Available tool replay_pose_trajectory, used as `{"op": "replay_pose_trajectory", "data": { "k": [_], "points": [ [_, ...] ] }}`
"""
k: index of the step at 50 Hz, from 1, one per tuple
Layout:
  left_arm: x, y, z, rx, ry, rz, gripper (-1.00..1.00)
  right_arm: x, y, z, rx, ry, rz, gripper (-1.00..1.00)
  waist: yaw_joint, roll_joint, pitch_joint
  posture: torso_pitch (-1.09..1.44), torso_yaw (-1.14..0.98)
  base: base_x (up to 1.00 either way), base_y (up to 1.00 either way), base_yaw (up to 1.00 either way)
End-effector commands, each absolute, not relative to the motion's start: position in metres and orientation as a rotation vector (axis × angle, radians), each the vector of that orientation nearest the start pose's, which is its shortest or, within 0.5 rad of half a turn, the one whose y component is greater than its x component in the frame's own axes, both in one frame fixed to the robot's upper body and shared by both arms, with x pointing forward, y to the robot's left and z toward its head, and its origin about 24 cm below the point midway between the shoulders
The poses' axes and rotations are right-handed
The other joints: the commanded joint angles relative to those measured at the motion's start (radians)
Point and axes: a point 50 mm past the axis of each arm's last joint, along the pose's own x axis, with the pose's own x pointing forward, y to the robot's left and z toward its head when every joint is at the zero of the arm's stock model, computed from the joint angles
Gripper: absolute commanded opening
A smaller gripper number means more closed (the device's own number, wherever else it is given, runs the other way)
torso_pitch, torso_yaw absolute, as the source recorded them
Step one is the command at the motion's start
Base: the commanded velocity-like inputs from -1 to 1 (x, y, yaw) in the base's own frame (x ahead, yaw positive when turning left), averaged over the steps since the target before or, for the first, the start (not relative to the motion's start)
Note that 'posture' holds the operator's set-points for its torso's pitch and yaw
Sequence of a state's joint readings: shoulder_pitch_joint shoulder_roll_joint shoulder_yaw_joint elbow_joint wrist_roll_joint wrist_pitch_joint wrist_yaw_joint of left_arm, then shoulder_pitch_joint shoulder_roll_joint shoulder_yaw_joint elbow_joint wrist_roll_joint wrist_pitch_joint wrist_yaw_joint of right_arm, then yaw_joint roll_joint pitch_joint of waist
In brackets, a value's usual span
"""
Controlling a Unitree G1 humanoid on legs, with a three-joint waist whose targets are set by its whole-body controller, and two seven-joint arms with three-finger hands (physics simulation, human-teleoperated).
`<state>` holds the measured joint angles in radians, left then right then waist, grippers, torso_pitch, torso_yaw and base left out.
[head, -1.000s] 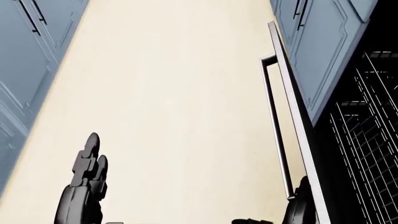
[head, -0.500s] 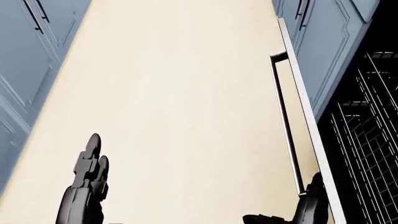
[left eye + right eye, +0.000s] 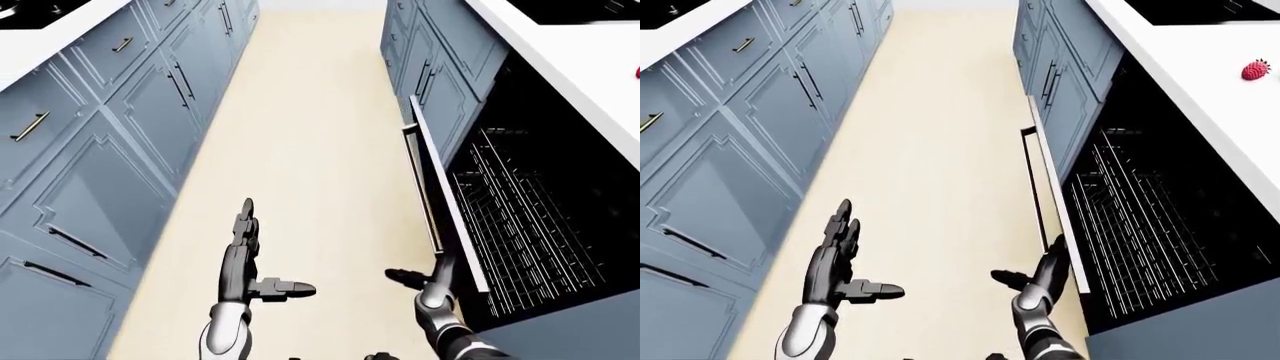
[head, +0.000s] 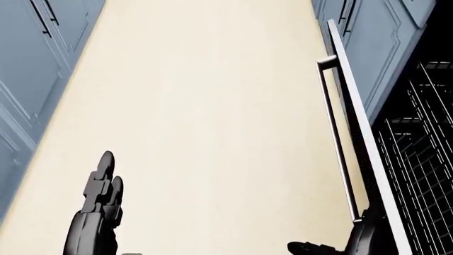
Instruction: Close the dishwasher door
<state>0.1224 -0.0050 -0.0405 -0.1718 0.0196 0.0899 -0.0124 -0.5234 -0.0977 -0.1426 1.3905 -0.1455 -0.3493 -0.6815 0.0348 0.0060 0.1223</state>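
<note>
The dishwasher door (image 3: 447, 202) stands partly open on the right, tilted steeply up, with its long bar handle (image 3: 421, 187) facing the aisle. In the head view the door's edge (image 4: 369, 139) and handle (image 4: 338, 146) run down the right side. My right hand (image 3: 432, 279) is open, its fingers flat against the door's outer face by the handle's lower end, thumb pointing left. My left hand (image 3: 245, 244) is open over the floor, fingers straight, touching nothing. The dark wire rack (image 3: 525, 217) shows inside the dishwasher.
Blue cabinets (image 3: 120, 135) line the left of the aisle and more blue cabinets (image 3: 430, 67) continue beyond the dishwasher on the right. A white counter (image 3: 580, 60) tops the dishwasher, with a small red object (image 3: 1256, 70) on it. The cream floor (image 3: 310, 150) runs between.
The door has swung further right toward the dishwasher, and my right hand has moved right with it along the handle's lower end. The left hand has not moved.
</note>
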Motion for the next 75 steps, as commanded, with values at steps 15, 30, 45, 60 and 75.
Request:
{"op": "replay_pose_trajectory", "data": {
  "k": [15,30,45,60,75],
  "points": [
    [0.232,0.143,0.059,0.012,-0.048,-0.025,1.00,0.286,-0.233,-0.037,-0.309,0.314,-0.780,1.00,-0.010,-0.012,-0.026,0.15,0.00,0.00,0.00,0.00],
    [0.232,0.142,0.057,0.014,-0.042,-0.026,1.00,0.282,-0.245,-0.038,-0.302,0.325,-0.796,1.00,-0.011,-0.016,-0.026,0.15,0.00,0.00,0.00,0.00],
    [0.233,0.143,0.057,0.014,-0.043,-0.025,1.00,0.280,-0.260,-0.034,-0.305,0.314,-0.832,1.00,-0.011,-0.020,-0.026,0.15,0.00,0.00,0.00,0.00],
    [0.232,0.143,0.058,0.014,-0.042,-0.025,1.00,0.272,-0.282,-0.030,-0.294,0.311,-0.886,1.00,-0.010,-0.023,-0.026,0.15,0.00,0.00,0.00,0.00],
    [0.232,0.142,0.058,0.014,-0.042,-0.027,1.00,0.263,-0.297,-0.030,-0.308,0.311,-0.922,1.00,-0.009,-0.025,-0.024,0.15,0.00,0.00,0.00,0.00]
  ]
}}
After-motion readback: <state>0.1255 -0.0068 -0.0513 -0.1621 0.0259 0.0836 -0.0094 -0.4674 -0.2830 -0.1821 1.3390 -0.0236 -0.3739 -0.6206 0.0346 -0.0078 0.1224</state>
